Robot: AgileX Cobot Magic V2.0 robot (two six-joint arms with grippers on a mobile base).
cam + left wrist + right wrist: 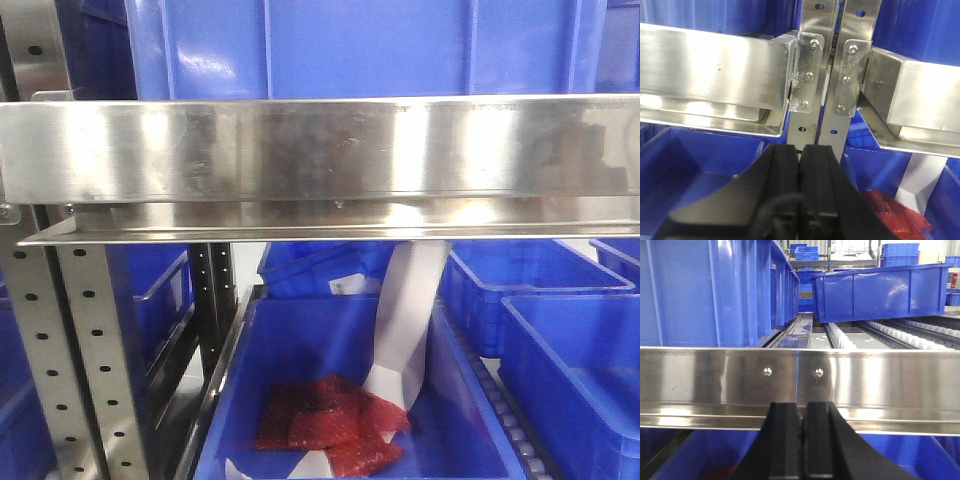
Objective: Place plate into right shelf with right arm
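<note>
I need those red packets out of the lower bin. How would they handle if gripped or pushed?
The red packets lie flat and overlapping with creased surfaces, so they probably flex rather than stay stiff. They look thin, likely light. Pushed, they would probably slide across the smooth floor of the blue bin rather than roll.

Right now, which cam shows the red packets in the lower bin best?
Exterior front-facing: the red packets lie in plain view on the blue bin floor, a white strip leaning up behind them. Left wrist catches only an edge at lower right, behind the shut left gripper. Right wrist shows at most a faint red hint.
</note>
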